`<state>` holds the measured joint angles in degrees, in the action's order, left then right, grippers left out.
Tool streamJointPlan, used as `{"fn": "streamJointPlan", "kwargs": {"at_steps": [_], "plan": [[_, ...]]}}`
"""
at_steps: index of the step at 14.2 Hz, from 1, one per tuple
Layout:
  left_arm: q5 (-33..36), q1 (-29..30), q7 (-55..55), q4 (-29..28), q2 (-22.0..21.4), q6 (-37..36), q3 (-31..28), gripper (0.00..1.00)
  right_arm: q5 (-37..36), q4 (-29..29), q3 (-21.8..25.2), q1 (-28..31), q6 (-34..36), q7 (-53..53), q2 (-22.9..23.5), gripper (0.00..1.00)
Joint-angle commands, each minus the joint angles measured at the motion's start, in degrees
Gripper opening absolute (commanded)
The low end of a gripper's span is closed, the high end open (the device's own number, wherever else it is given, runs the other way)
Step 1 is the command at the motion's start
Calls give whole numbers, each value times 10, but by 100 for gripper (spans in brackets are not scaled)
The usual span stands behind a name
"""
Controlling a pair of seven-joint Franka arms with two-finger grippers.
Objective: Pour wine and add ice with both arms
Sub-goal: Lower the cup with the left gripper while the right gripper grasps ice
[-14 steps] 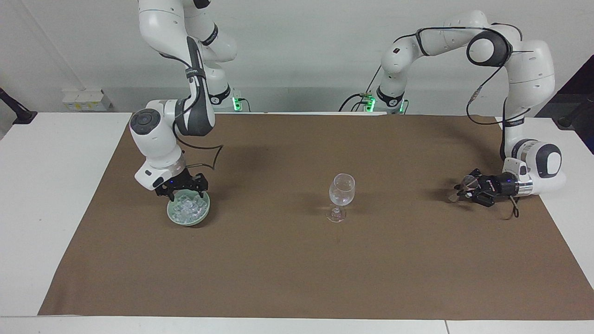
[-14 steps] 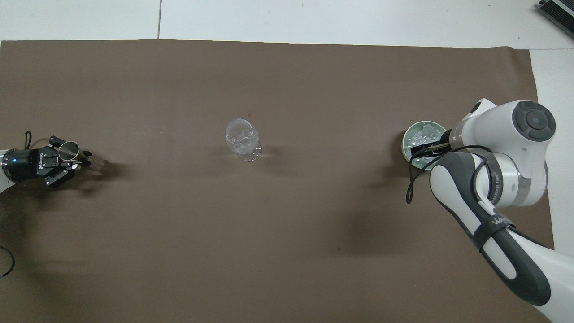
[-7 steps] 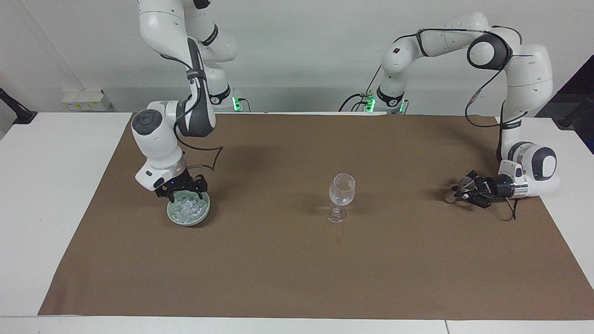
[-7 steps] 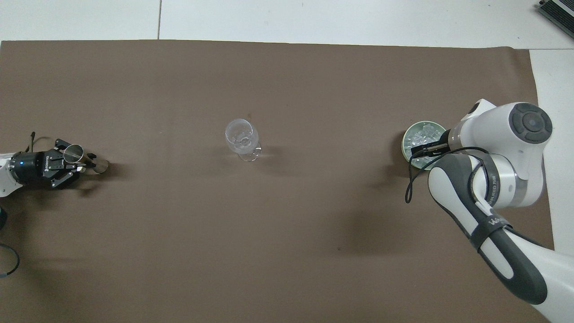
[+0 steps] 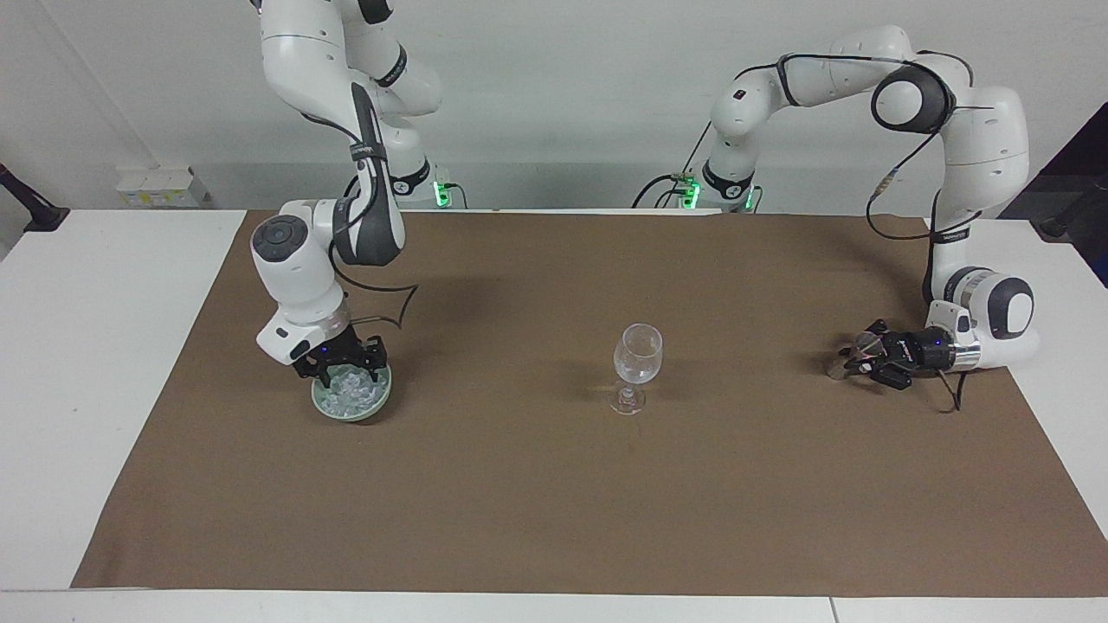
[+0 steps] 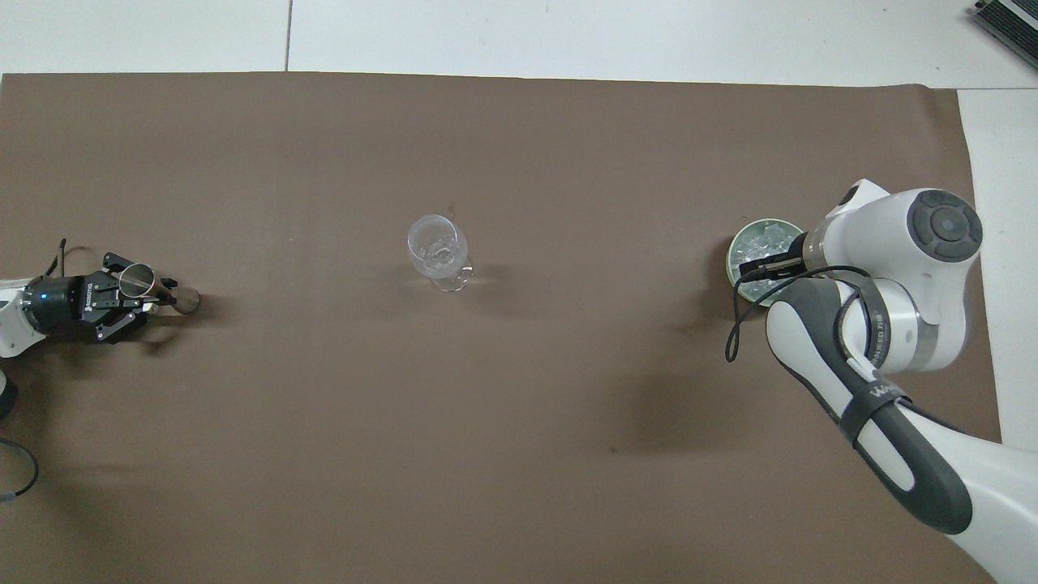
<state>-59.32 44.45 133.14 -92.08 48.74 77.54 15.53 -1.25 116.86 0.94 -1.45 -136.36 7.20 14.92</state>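
Observation:
A clear stemmed glass [image 5: 638, 353] stands upright mid-table; it also shows in the overhead view [image 6: 438, 243]. A pale green dish [image 5: 322, 407] toward the right arm's end holds a heap of ice [image 5: 353, 394] cubes, the ice [image 6: 764, 240] partly hidden under the arm in the overhead view. My right gripper [image 5: 344, 374] points down, low over the ice in the dish [image 6: 732, 258]. My left gripper [image 5: 853, 359] lies level just above the cloth near the left arm's end, shut on a small shiny cup [image 6: 186, 302] held upright.
A brown cloth [image 5: 554, 519] covers most of the white table [image 5: 95, 346]. The right arm's elbow and forearm [image 6: 884, 389] hang over the cloth beside the dish. A black cable [image 5: 956, 400] loops down from the left wrist.
My right gripper has come down lower onto the ice in the dish. My left gripper has sunk a little toward the cloth with the small cup. The stemmed glass has not moved.

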Motion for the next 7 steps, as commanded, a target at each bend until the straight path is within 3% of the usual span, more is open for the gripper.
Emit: {"fn": "streamJointPlan", "kwargs": {"at_steps": [1,3,5,7], "plan": [[-6,0,7,8,5,-12,-3,45,-6,-8,-2,2,0,11,2,86],[2,0,3,14,0,-13,-9,64,-7,-15,-2,3,6,12,2,84],[25,-1,-2,31,-14,-14,-22,73,-7,-19,-2,2,9,11,0,79],[45,-4,-2,43,-27,-13,-37,74,-7,-20,-2,2,10,12,0,75]]}}
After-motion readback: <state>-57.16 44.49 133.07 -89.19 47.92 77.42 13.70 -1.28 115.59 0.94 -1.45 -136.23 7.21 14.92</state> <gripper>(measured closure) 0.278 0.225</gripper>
